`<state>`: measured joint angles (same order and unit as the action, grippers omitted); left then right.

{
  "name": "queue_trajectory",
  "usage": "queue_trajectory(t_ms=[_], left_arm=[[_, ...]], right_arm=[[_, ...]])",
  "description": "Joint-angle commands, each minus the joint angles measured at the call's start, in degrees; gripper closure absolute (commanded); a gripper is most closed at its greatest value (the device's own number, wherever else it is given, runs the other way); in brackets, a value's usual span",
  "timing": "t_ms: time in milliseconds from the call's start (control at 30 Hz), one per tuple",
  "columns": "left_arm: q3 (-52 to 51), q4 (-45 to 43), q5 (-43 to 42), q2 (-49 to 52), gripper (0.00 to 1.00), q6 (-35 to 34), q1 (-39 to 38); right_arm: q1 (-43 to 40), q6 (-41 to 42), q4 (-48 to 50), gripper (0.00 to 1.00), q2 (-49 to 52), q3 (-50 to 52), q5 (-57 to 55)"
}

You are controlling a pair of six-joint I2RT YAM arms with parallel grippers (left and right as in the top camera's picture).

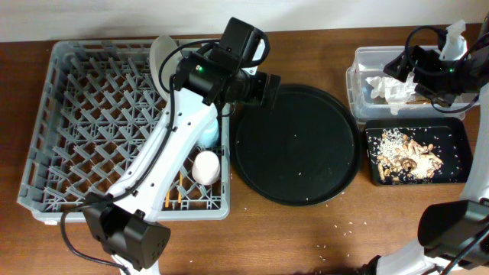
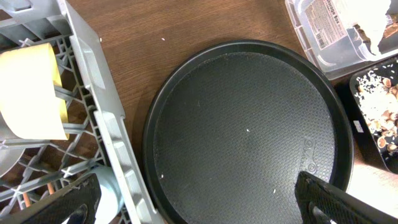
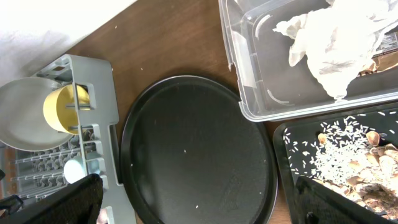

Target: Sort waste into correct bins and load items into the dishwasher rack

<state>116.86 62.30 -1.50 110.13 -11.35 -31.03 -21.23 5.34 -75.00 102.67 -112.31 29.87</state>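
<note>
Overhead, the grey rack (image 1: 46, 153) fills the left of the bench (image 1: 306, 237); a white plate (image 1: 160, 57) stands on edge at its back, a pink-white cup (image 1: 205, 166) sits near its front right corner, a light-blue cup (image 1: 211, 136) shows just behind that, partly under the white arm, and thin chopsticks (image 1: 180, 187) lie on the lattice beside the pink-white cup; the left hand (image 1: 267, 88) hangs over the upper left rim of the round black tray (image 1: 298, 153), just right of the rack; the right hand (image 1: 397, 69) hangs over the clear tub (image 1: 367, 53), above the crumpled tissue (image 1: 390, 88) inside it; the food scraps (image 1: 409, 156) lie in the shallow black tray (image 1: 368, 153), just in front of the tub.

Left wrist: the left hand's fingers (image 2: 68, 202) are spread wide at both lower corners with nothing between them, only the round black tray below; the yellow bowl (image 2: 31, 93) lies on its side among the rack's pegs.

Right wrist: the right hand's fingers (image 3: 348, 202) are spread wide and carry nothing; the tissue rests in the tub with a brownish wrapper (image 3: 387, 59) at its edge; rice-like crumbs and scraps cover the shallow black tray; across the round tray, the yellow bowl sits against the white plate in the rack.
</note>
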Motion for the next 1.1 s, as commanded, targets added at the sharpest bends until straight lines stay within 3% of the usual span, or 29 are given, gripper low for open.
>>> queue_trajectory(t_ms=[0, 433, 600, 833, 967, 1067], left_arm=[[0.79, -0.09, 0.81, -0.59, 0.01, 0.55, -0.04], [0.79, -0.09, 0.83, -0.59, 0.01, 0.55, -0.04], [0.79, -0.07, 0.83, -0.59, 0.01, 0.55, -0.04], [0.79, -0.09, 0.83, -0.59, 0.01, 0.55, -0.04], [0.79, -0.09, 0.83, -0.59, 0.01, 0.55, -0.07], [0.79, -0.07, 0.83, -0.59, 0.01, 0.55, -0.04]], right_arm=[[-0.17, -0.63, -0.02, 0.01, -0.94, -0.74, -0.17], [0.00, -0.63, -0.02, 0.02, -0.83, -0.74, -0.20], [4.63, -0.63, 0.00, 0.02, -4.61, -0.74, -0.57], [22.14, -0.66, 4.15, 0.02, -13.40, -0.74, -27.82], [24.22, -0.63, 5.44, 0.01, -13.62, -0.68, -27.71], [24.22, -0.68, 13.27, 0.01, -17.62, 6.40, -26.69]])
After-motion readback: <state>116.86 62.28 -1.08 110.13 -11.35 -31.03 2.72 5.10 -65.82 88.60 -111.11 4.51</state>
